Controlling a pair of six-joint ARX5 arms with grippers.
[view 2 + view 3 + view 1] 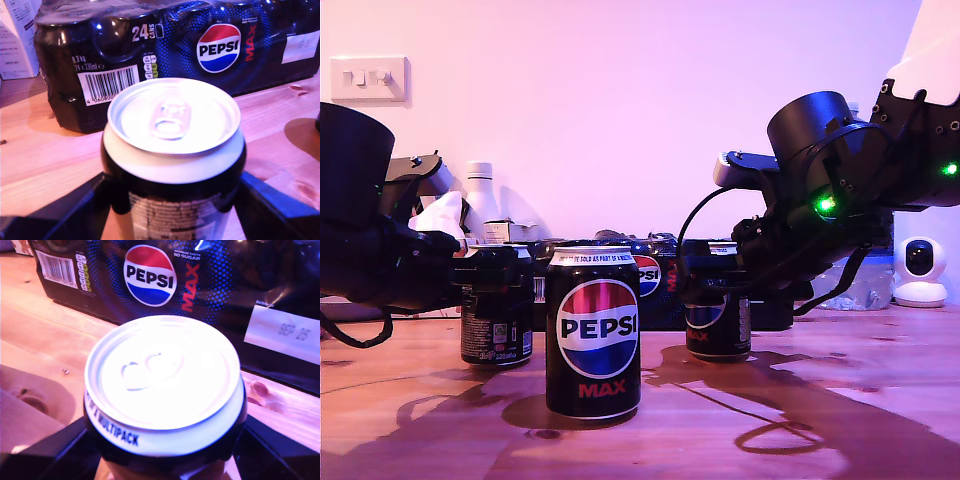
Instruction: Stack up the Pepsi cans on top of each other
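Black centre can standing free on surface. My first gripper jaws seemingly clamping one flanking can; my second gripper jaws clamping other flanking can. Risking: off-centre placing toppling stack; arms colliding over centre can.
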